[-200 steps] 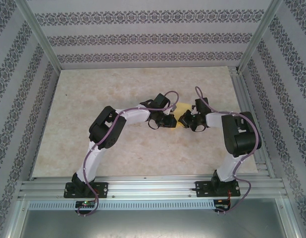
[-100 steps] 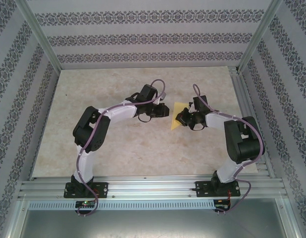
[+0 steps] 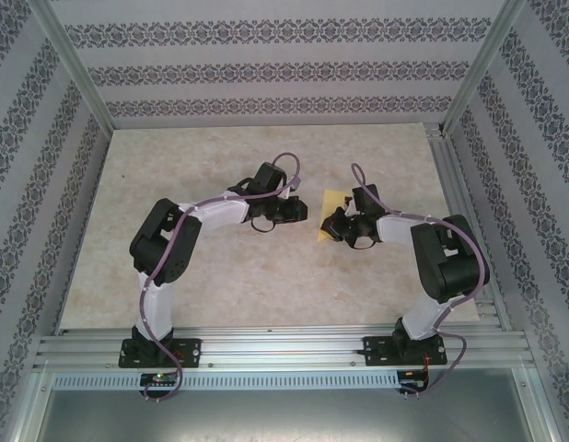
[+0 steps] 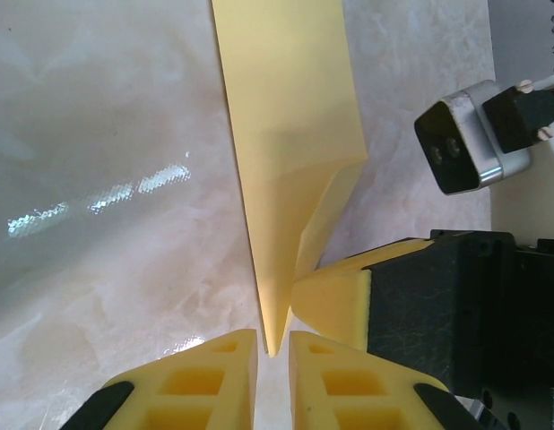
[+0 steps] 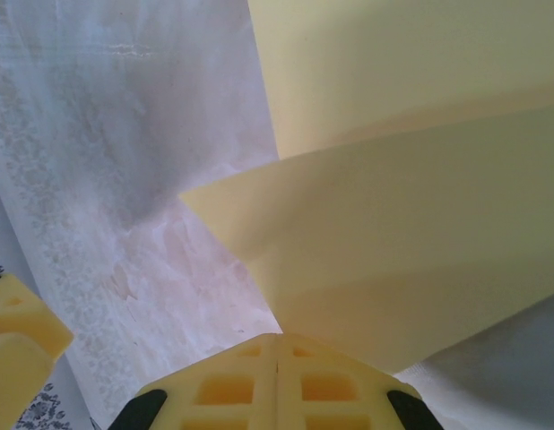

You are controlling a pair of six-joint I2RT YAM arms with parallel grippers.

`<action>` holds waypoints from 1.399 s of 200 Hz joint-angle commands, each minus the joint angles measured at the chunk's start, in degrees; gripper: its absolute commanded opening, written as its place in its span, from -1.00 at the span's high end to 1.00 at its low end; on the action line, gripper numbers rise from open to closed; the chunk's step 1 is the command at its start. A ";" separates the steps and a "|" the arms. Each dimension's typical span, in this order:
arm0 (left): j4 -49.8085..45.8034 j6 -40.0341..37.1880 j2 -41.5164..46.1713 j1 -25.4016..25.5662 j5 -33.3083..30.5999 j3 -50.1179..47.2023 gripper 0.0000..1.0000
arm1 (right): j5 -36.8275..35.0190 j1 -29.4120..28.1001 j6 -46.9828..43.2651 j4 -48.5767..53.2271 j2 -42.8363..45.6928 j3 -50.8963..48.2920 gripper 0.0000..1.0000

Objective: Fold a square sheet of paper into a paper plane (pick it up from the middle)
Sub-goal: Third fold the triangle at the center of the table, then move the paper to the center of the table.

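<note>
Yellow, close in: the right tool [image 5: 277,339] has its two pads pressed together with no gap, clamped on the sheet of paper [image 5: 393,269]. The sheet fans away from the pads in two layers that meet at a soft bend, not a sharp crease. The left tool [image 4: 273,336] has its pads a narrow slit apart, with the sheet's pointed corner lined up with that slit; the corner is not pinched but lies beyond it. Farther out, seen from above, the sheet sits between the two tools over the middle of the table [image 3: 220,276], hard against the right one. I judge this an early fold, half made: a flap is turned over but not flattened. Next the right tool should carry on the fold alone as the left one draws up and away, then the bend needs pressing down against the table into a firm crease
</note>
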State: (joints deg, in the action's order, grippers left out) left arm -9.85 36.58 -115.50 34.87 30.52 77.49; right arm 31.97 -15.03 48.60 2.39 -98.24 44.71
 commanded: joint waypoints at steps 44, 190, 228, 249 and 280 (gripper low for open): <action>1.58 0.24 2.83 -0.60 -0.73 -0.07 0.62 | 1.38 -1.67 0.78 -2.68 -3.71 0.18 0.93; -0.20 0.02 5.68 -0.85 -5.12 -2.50 0.64 | -5.83 -6.32 -5.92 15.17 -9.20 6.27 0.94; -0.05 1.71 10.57 -2.97 -8.29 -6.56 0.64 | -3.11 -8.38 -5.42 13.88 -5.30 3.19 0.94; -0.17 2.27 12.30 -4.00 -7.94 -7.76 0.63 | -1.21 -9.63 -5.10 13.53 -2.09 1.29 0.93; -0.04 2.60 13.64 -4.06 -7.17 -8.45 0.59 | -0.63 -10.65 -5.83 15.82 6.13 0.10 0.87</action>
State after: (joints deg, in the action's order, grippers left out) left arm -10.33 38.11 -103.83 30.98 23.24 69.91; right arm 29.21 -24.88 43.77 13.15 -98.32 46.13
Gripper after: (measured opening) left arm 0.197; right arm 0.050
